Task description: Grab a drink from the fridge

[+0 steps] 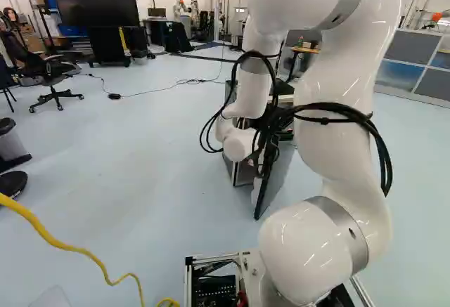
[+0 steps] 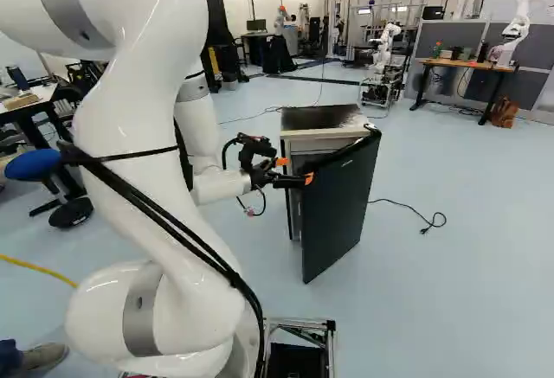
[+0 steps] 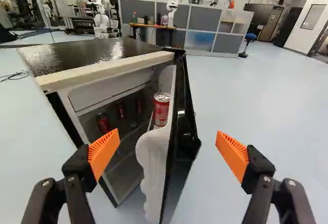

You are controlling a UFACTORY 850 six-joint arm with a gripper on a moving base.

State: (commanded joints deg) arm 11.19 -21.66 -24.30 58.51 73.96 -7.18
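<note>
In the right base view my gripper (image 2: pixel 294 173) is at the near edge of the fridge door (image 2: pixel 342 209), which stands partly open on the small fridge (image 2: pixel 299 146). The wrist view shows the gripper (image 3: pixel 166 155) wide open, the door (image 3: pixel 180 131) edge-on ahead of and between its fingers, touching neither orange pad. A red can (image 3: pixel 161 109) stands in the door's inner shelf. Deeper inside, darker red cans (image 3: pixel 103 123) stand behind the opening. The lower part of the fridge interior is partly hidden by the door liner.
A black cable (image 2: pixel 415 215) lies on the floor right of the fridge. Another robot (image 2: pixel 383 54) stands beyond it, and one more is by a wooden table (image 2: pixel 467 65). A yellow cable (image 1: pixel 70 249) runs across the floor at the left, near the base.
</note>
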